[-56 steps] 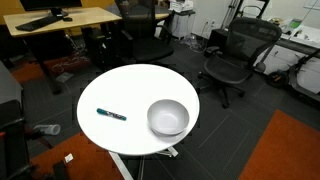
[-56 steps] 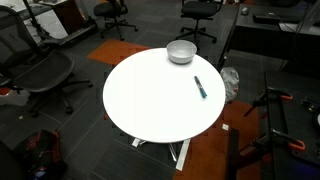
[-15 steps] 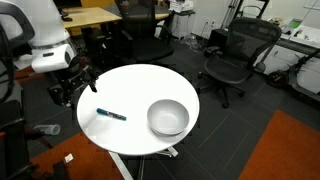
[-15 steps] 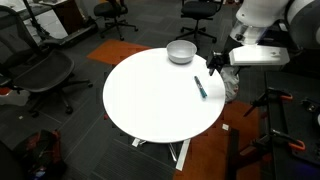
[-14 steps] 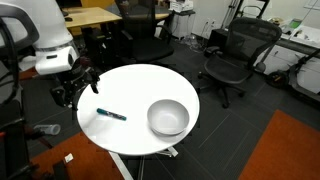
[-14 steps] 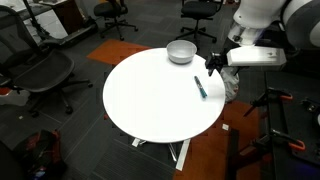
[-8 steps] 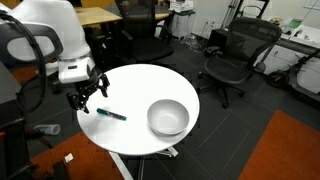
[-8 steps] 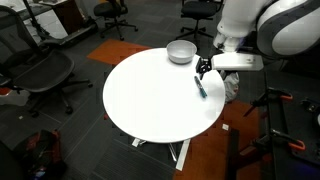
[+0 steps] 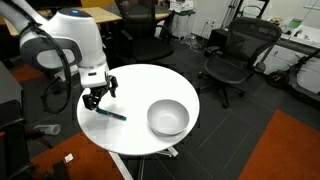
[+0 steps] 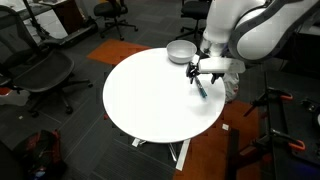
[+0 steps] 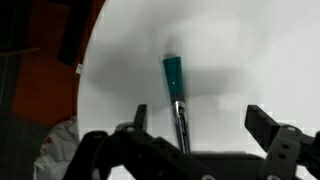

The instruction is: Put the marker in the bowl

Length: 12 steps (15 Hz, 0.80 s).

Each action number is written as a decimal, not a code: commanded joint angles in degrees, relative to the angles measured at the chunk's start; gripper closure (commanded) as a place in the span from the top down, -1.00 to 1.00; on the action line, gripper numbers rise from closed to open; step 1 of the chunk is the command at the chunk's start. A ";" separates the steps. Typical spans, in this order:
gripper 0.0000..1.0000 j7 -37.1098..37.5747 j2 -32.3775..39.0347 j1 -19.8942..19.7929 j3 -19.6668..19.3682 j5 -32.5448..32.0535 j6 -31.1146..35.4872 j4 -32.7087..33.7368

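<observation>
The teal-blue marker (image 9: 112, 114) lies flat on the round white table (image 9: 140, 90), near its edge; it also shows in the other exterior view (image 10: 201, 88) and in the wrist view (image 11: 175, 88). My gripper (image 9: 97, 96) hovers just above the marker, open, with the marker lying between its two fingers in the wrist view (image 11: 200, 120). It also shows in an exterior view (image 10: 205, 71). The white bowl (image 9: 168, 118) stands on the same table, apart from the marker, empty; it also shows in an exterior view (image 10: 181, 51).
Black office chairs (image 9: 231, 55) stand around the table, with one more in an exterior view (image 10: 40, 70). A wooden desk (image 9: 55, 18) stands behind. The floor has orange carpet patches (image 9: 290, 150).
My arm has come in from the table's side and moved over the marker, dropping the open gripper close above it. Marker and bowl have not moved.
</observation>
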 commanded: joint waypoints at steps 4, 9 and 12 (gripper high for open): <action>1.00 -11.03 4.17 0.81 -1.08 6.45 -0.45 4.51; 1.00 -12.96 5.99 2.76 -4.09 5.46 -0.92 5.91; 1.00 -13.65 7.04 3.45 -5.02 5.66 -0.54 6.30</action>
